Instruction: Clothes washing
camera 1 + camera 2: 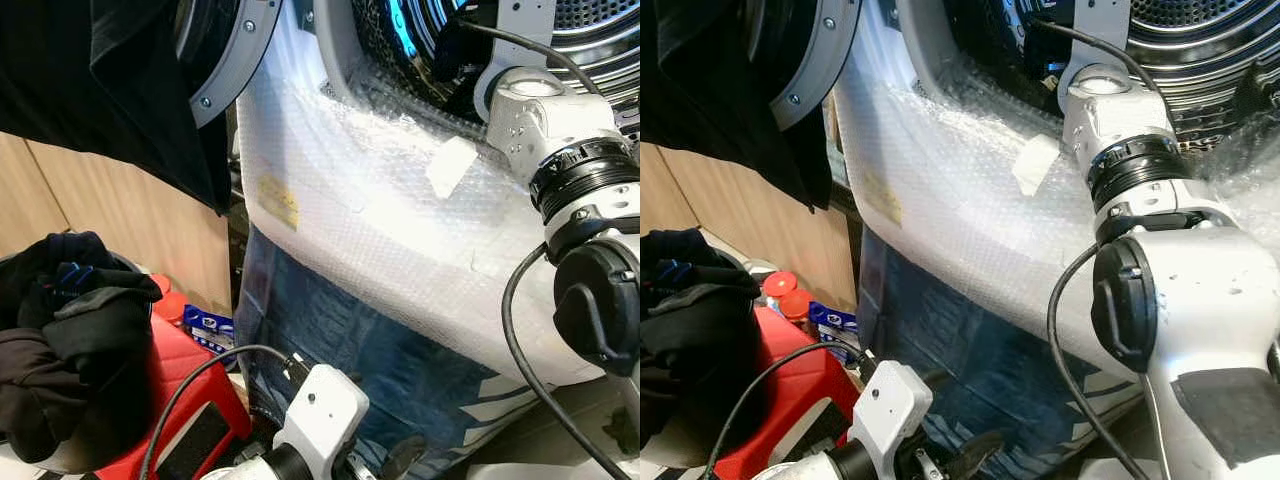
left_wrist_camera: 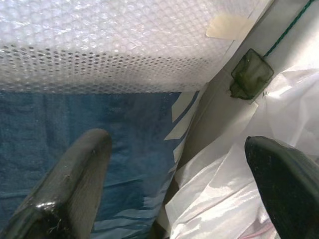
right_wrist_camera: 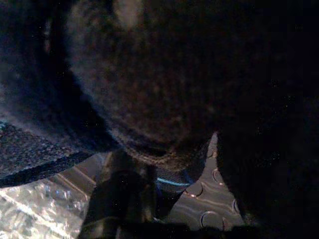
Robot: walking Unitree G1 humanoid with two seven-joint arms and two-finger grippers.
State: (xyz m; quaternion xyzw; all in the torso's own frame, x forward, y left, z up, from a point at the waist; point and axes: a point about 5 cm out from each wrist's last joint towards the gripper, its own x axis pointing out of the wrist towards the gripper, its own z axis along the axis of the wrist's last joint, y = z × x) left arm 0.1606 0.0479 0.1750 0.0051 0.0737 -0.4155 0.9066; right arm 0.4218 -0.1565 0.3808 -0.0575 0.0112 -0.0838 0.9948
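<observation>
Right wrist view showed a dark garment [image 3: 149, 89] bunched inside the drum [image 3: 199, 199], against the right hand [image 3: 124, 199]; I could not tell its grip. It might snag on the drum's rim and spill out. Below the drum, the left hand [image 2: 174, 184] hung wide, near more clothes [image 1: 70, 340] in a basket.
</observation>
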